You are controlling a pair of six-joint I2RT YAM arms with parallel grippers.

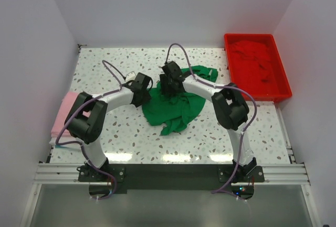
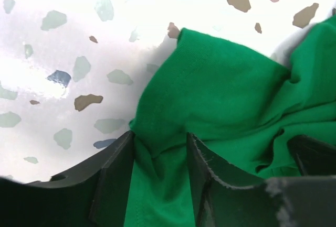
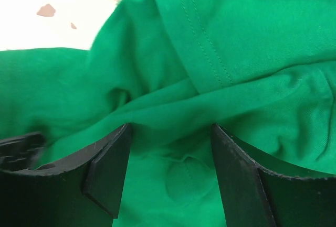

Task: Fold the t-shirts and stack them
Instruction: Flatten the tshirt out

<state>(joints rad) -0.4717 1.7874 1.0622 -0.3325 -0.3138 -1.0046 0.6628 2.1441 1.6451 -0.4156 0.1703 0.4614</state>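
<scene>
Clearly the work is at its opening step: the bright green t-shirt (image 1: 176, 109) lies crumpled near the middle of the speckled surface (image 1: 210, 138), not yet spread flat, with both arms reaching in over its far side. The left hand (image 2: 160, 135) is low at the shirt's left edge, its fingers set at a narrow gap with a ridge of cloth risen between them; whether they already pinch it I cannot tell. The right hand (image 3: 170, 127) stands wider, jaws apart over a hemmed fold, with cloth beneath the gap and nothing gripped. The pink t-shirt (image 1: 65, 112) rests at the left edge of the surface, apparently already folded, and the red t-shirt (image 1: 256, 59) lies heaped in the red tray (image 1: 283, 92) at the far right. Next, I judge, each hand needs a firm hold on a single layer near a hem or shoulder, so the two can draw apart and spread the shirt flat before any fold.
</scene>
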